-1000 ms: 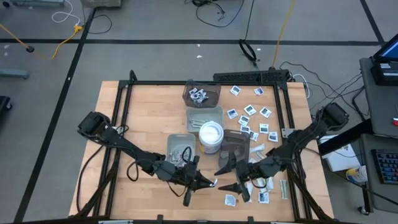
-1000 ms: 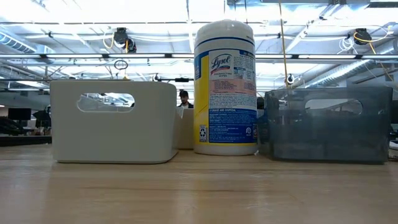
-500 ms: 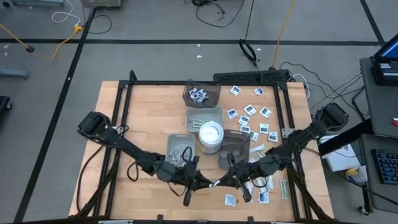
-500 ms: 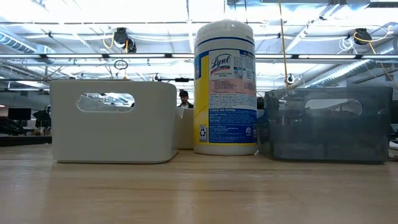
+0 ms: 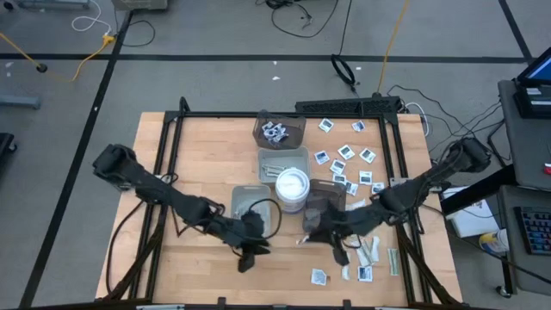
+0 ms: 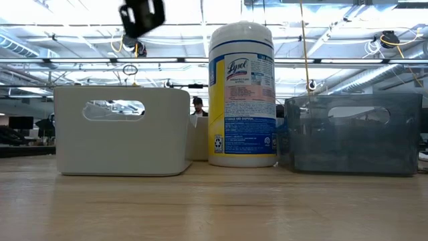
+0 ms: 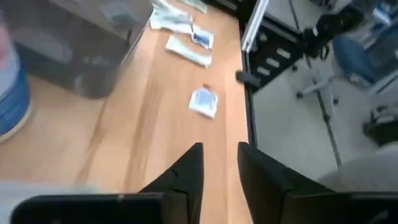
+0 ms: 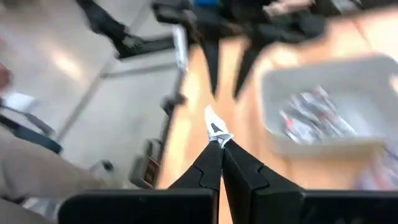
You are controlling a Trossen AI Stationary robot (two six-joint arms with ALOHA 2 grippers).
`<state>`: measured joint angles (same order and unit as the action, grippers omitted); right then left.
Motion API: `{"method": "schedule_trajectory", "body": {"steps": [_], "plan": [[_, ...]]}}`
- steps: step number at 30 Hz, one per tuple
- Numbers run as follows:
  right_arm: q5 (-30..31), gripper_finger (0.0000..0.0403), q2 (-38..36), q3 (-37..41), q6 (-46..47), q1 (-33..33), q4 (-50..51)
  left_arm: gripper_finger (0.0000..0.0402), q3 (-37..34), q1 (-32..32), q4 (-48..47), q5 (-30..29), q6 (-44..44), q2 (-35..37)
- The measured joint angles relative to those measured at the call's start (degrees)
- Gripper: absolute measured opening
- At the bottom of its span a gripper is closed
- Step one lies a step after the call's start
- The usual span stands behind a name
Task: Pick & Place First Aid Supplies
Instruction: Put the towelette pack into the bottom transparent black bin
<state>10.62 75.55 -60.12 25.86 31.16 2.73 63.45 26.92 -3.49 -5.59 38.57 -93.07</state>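
Packet (image 8: pixel 216 129) lengthwise beyond right gripper (image 8: pixel 221 149)

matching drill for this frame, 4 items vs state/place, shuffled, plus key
Column one
1. right gripper
2. left gripper
3. round white tub
4. dark translucent tray

Column two
A. stands upright between the grey trays
B. fingers apart, nothing between them
C. at the far end of the table, packets inside
D. pinched shut on a small white packet

Pairs: 1-D, 2-B, 3-A, 4-C
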Motion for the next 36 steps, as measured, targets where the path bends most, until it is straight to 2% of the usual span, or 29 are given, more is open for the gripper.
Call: {"method": "schedule_trajectory", "body": {"steps": [3,7,11,14,21,28,32,36], "plan": [[-1.30,0.0001,-0.19,-4.41,3.50,-2.40,11.88,0.0119,-0.14,0.24,-10.13,1.11,-1.16,3.61],[-2.29,0.0001,-0.08,-6.14,7.98,-6.19,25.36,0.0128,-0.14,0.24,-17.51,1.47,-3.09,7.89],[-4.92,0.0000,0.24,-6.35,10.10,-10.15,34.37,0.0129,-0.20,0.22,-23.47,2.07,-3.67,11.08],[-7.35,0.0000,2.23,-6.37,8.07,-12.78,38.00,0.0129,-0.06,0.22,-25.74,1.89,-3.92,13.02],[-11.00,0.0000,9.92,-6.24,-0.61,-16.47,39.61,0.0129,-0.12,0.59,-34.09,2.45,-4.05,16.00],[-10.85,0.0003,14.12,-3.86,-1.08,-17.95,39.57,0.0129,-0.12,1.79,-43.52,2.50,-5.51,18.77],[-10.88,0.0031,13.73,-3.61,-1.07,-18.05,39.27,0.0129,-2.67,2.80,-42.84,-0.40,-9.76,23.64],[-10.90,0.0086,13.73,-3.60,-1.18,-18.05,38.00,0.0129,-9.33,2.94,-38.11,-1.20,-12.56,32.21]]}}
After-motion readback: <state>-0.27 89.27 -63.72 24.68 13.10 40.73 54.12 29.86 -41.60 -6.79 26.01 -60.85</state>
